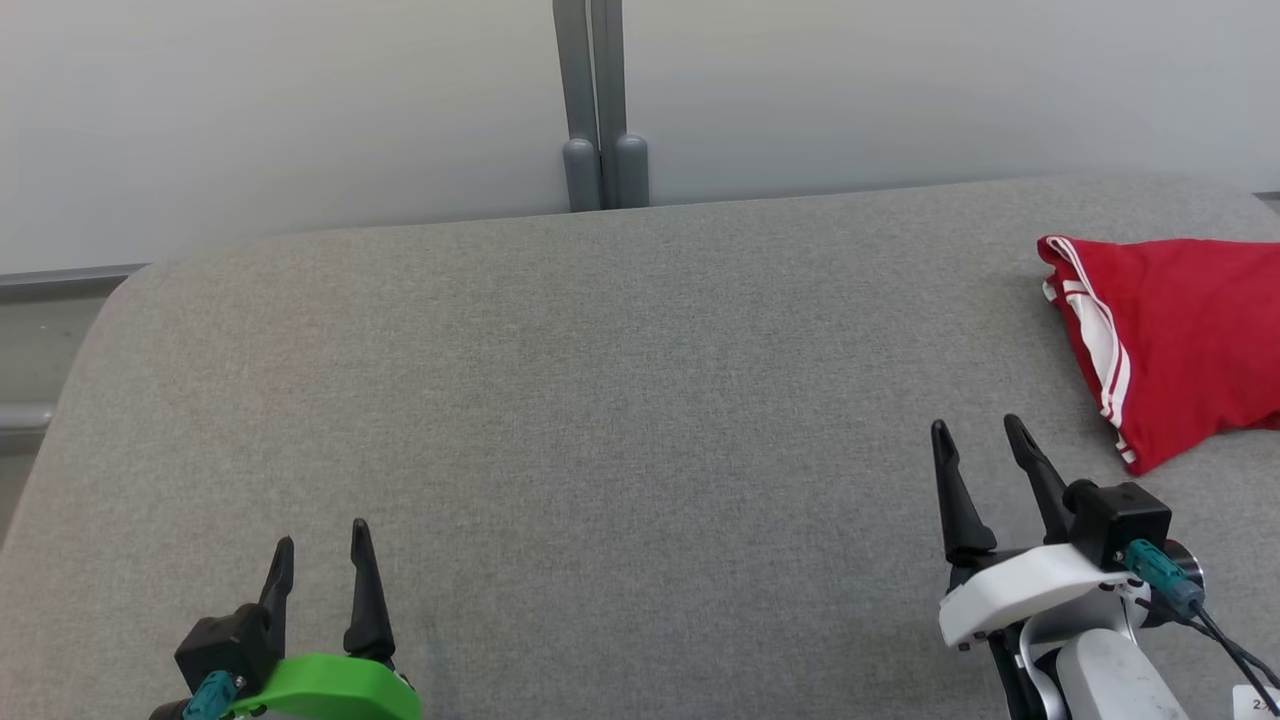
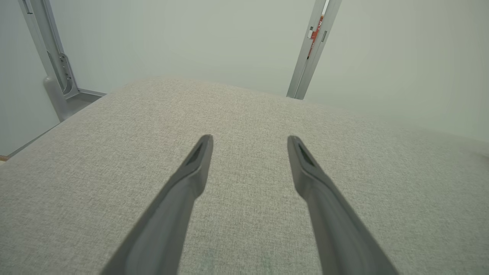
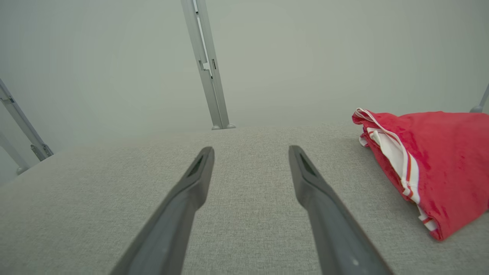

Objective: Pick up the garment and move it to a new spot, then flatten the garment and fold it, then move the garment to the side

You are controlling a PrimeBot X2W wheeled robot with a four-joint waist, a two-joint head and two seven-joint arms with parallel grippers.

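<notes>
Garment (image 1: 1175, 340) near right edge of surface (image 1: 600, 400)

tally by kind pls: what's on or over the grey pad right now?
Garments: 1, the red garment
Grippers: 2, left gripper and right gripper, both open and empty
Total: 3
</notes>
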